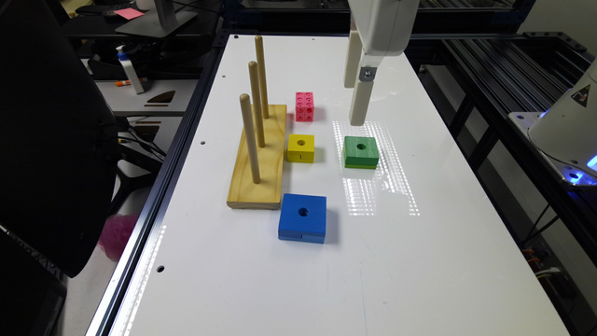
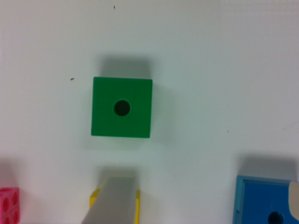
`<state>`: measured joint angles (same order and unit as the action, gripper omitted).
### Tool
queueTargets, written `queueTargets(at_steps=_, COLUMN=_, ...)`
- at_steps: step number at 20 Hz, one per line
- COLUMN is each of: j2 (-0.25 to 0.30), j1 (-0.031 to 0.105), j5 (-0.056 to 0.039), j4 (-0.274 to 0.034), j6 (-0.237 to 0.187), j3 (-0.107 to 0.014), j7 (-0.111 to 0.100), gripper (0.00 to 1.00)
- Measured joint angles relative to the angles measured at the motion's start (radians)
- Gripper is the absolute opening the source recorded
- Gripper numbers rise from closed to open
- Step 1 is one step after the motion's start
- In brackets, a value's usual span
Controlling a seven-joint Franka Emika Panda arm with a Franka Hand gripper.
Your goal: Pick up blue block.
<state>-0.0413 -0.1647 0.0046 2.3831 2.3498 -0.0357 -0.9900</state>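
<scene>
Gripper hangs above the white table, fingers spread wide, holding nothing, just to the near side of the green block. Yellow block sits left of green. Blue block lies flat nearer the camera, beside the wooden peg base.

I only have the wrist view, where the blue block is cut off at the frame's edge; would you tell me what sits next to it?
Observer: In the exterior view the blue block lies close by the near corner of a wooden peg board.
Operator: Thank you. How many pegs does it carry?
Observer: Three upright pegs, in a row.
Operator: And where is the pincer?
Observer: The pincer hangs above the table, just to the near side of the green block and well away from the blue block.
</scene>
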Motion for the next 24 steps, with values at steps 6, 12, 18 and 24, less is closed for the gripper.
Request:
queueTargets(at_steps=6, j2=0.001, j1=-0.002, j5=0.002, j4=-0.002, j6=0.002, j3=-0.004, j7=0.0, gripper=1.0)
queueTargets(at_steps=12, j2=0.046, j1=-0.01, j5=0.0065, j4=-0.069, j6=0.002, j3=-0.076, j7=-0.061, gripper=1.0)
queueTargets(at_steps=18, j2=0.113, j1=-0.01, j5=0.0064, j4=-0.138, j6=0.002, j3=-0.085, j7=-0.066, gripper=1.0)
queueTargets(at_steps=24, j2=0.15, j1=-0.01, j5=0.0064, j4=-0.177, j6=0.002, j3=-0.102, j7=-0.074, gripper=1.0)
